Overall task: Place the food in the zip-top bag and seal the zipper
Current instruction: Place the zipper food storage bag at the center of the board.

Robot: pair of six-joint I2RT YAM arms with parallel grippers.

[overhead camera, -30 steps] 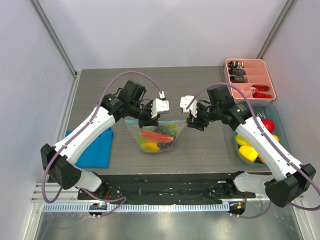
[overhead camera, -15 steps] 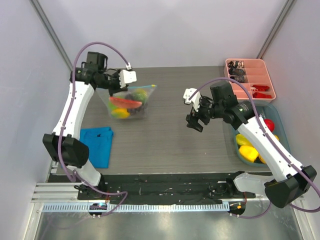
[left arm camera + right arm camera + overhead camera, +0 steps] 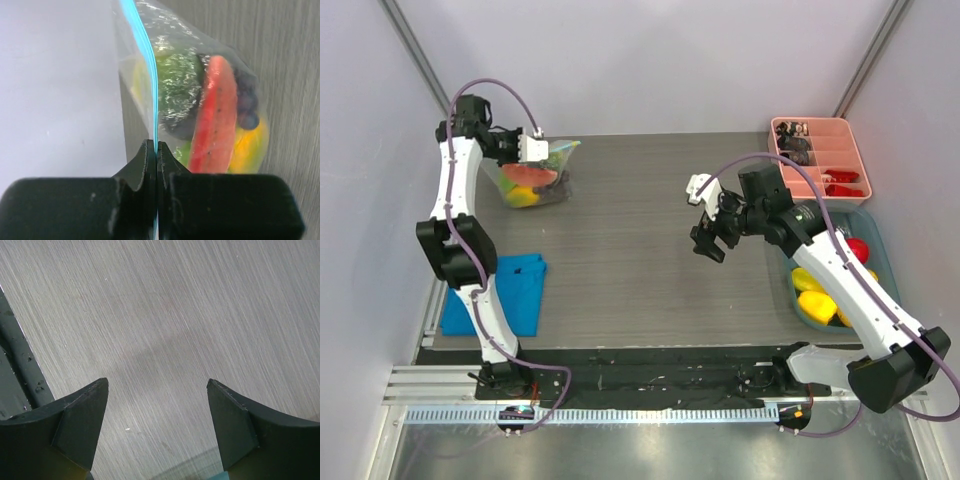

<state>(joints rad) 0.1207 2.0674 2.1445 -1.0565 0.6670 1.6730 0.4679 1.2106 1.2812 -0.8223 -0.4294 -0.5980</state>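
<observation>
Fingers on the left (image 3: 145, 172) pinch the zipper (image 3: 150, 85); right fingers (image 3: 80, 420) spread wide over the table (image 3: 160, 325), touching nothing.

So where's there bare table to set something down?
Bare: the middle of the table, between the zip-top bag and the right gripper, and the near strip between blue cloth and teal bin. Crowded: the right edge, pink tray and bin.
</observation>
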